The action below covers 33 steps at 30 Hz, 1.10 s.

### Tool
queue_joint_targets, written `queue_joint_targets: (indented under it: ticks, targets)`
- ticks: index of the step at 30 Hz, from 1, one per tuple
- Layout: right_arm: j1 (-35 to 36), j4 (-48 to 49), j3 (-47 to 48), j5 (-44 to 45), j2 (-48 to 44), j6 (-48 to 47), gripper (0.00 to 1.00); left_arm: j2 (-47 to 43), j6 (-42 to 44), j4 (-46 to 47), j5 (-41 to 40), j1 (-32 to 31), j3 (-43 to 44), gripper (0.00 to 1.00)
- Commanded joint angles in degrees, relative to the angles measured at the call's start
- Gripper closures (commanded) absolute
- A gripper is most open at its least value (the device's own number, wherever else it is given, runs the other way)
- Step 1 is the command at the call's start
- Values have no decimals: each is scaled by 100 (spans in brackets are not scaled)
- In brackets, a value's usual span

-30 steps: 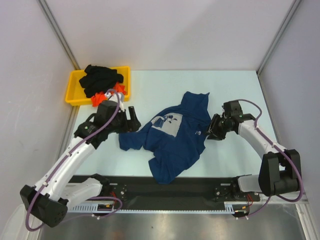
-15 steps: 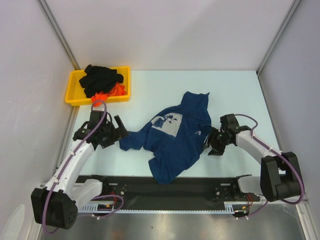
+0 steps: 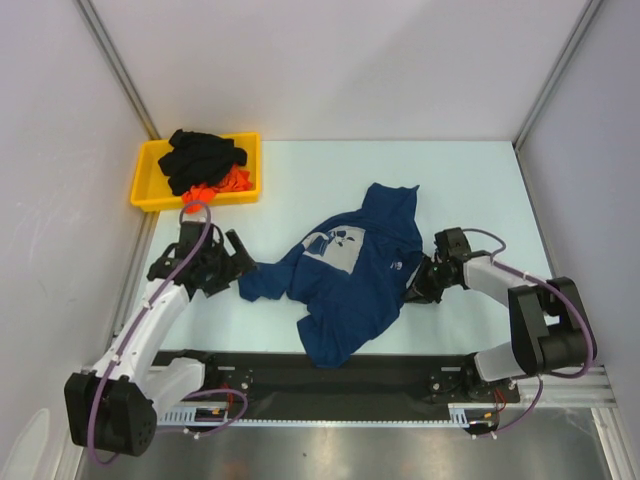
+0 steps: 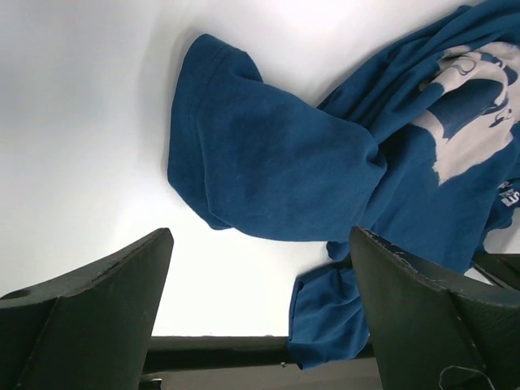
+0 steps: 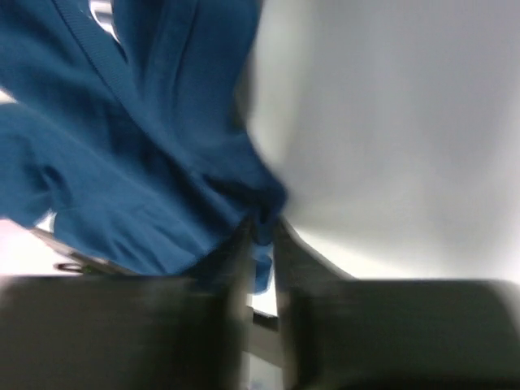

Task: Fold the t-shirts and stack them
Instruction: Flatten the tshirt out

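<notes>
Navy cloth t-shirt with a white print [image 3: 350, 275] lies crumpled on the pale table [image 3: 480, 180], one edge pinched by the right gripper [image 3: 414, 290], likely for spreading flat, while the left gripper [image 3: 243, 258] waits wide open beside the opposite edge.

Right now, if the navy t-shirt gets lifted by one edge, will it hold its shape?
Probably not: the navy t-shirt lies crumpled in soft folds, so it would likely sag and drape. Its bunched sleeve suggests a push would wrinkle it rather than slide it.
</notes>
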Motion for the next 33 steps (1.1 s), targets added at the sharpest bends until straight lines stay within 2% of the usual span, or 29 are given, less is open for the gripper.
queue_joint_targets:
  ticks: [1,2,5,7,12,15,17,19,20,21,22,23,25,26,28,30,33]
  targets:
    - [-172,614,68,180,285,166,94,-212,61,83,-98,52,22,4]
    - [-295,458,147,337,356,149,100,-178,123,101,-46,52,13,4]
    - [-1120,-253,664,1730,243,27,100,-29,176,-31,-80,34,74,4]
    - [-1533,-815,1443,2209,172,-158,100,86,115,-188,-194,-80,144,2]
    - [-1587,-1037,2730,3325,320,-1035,100,534,79,-234,-405,-519,470,0]
    - [-1754,-1291,3783,3713,924,-1397,100,779,123,4,-177,-537,469,0]
    - [-1833,-1345,4363,3374,1303,-1599,100,903,184,-31,-194,-590,566,0]
    - [-1860,-1668,4681,3511,1812,-1670,98,1000,290,-110,-238,-625,593,0]
    - [-1869,-1653,4770,3503,1867,-1757,75,983,299,-154,-325,-634,584,0]
    - [-1886,-1627,4849,3459,1903,-1828,59,948,299,-154,-335,-634,558,0]
    - [-1887,-1766,4902,3424,1903,-1811,25,843,299,-137,-318,-634,514,0]
    - [-1878,-1819,4911,3302,1868,-1811,18,808,290,-119,-265,-634,487,0]
    - [-1878,-1872,4614,2907,1667,-1785,14,676,229,64,-55,-634,339,4]
    - [-1869,-1759,4386,2383,1274,-1724,14,649,220,161,251,-625,277,6]
    - [-1799,-1443,3537,1966,833,-1592,13,605,220,564,612,-669,58,7]
    - [-1737,-1328,3015,1300,305,-1451,13,587,107,820,1016,-774,-66,4]
    - [-1623,-1467,2302,682,-125,-1311,15,553,-340,682,975,-1045,-233,1]
